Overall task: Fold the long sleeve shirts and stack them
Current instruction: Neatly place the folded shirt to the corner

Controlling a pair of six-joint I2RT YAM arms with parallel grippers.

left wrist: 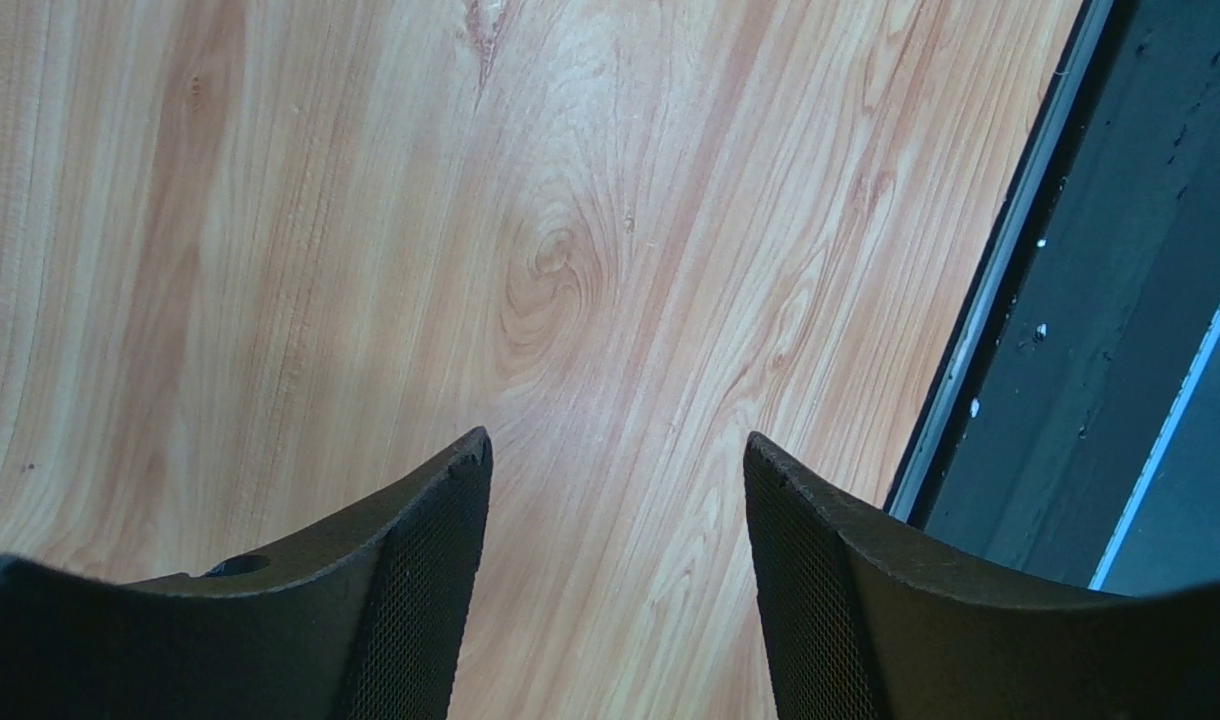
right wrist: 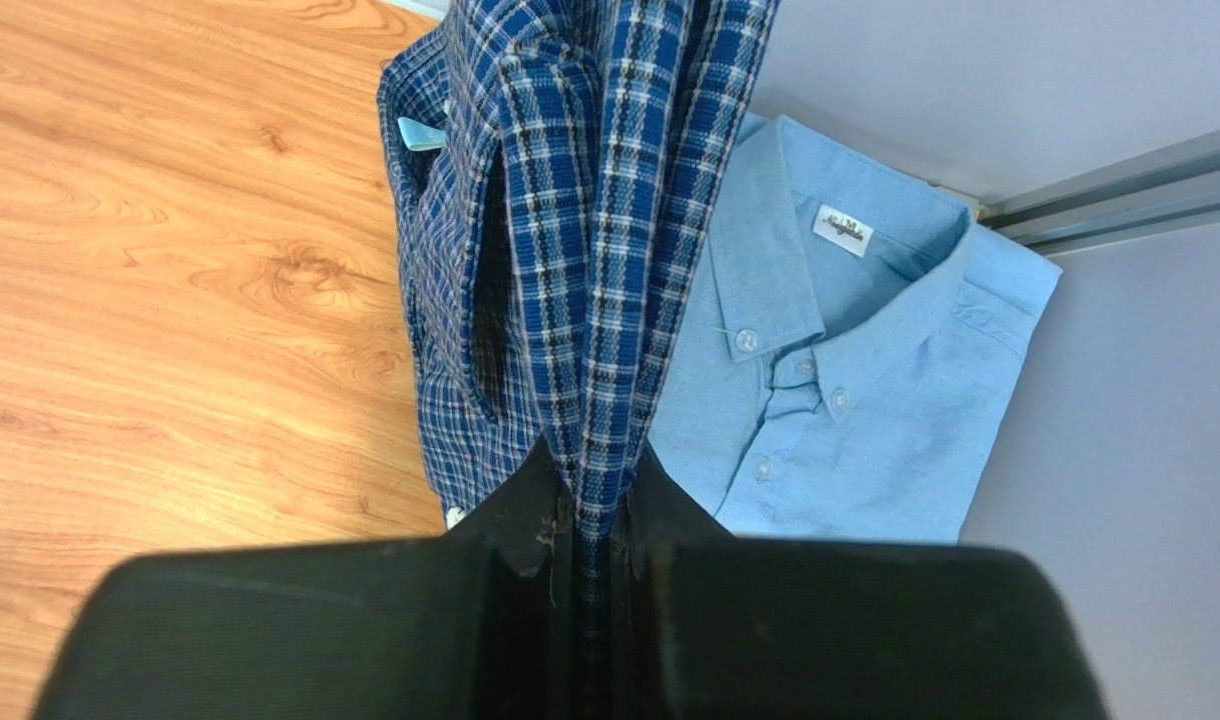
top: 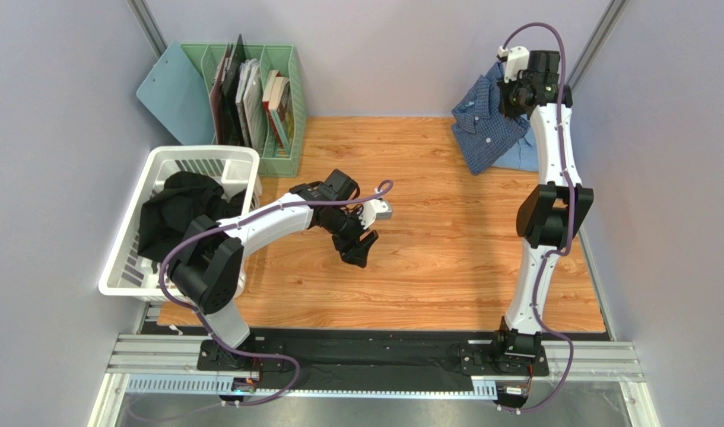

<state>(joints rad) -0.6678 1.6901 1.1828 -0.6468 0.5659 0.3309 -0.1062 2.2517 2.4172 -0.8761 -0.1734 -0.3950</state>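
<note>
Right arm (top: 553,213) is reached out to the far right corner of the bench (top: 428,231). Its jaws are clenched on a fold of the checked shirt (right wrist: 571,225), and the cloth runs straight away from the tips in the wrist view. The pale blue shirt (right wrist: 842,390) lies folded flat in that corner, just to the right of the pinched cloth. Its collar is away from the jaws and its placket runs roughly along the line of the grip. The checked cloth covers its left edge in that view; touching or hanging clear, cannot tell. Left arm (top: 276,213) is mid-bench, well apart from both shirts. Its jaws are released and empty over bare wood, so the right arm is much the nearer. Judgement: stacking calls for a shift towards the pale shirt before letting go. Hard to make out: the right arm blocks the grip from the top camera, where the checked shirt (top: 486,111) reads as a folded shirt beside the pale blue shirt (top: 517,156). Its sleeves are unclear. The near end of the pale shirt is cut off behind the jaw housing.
</note>
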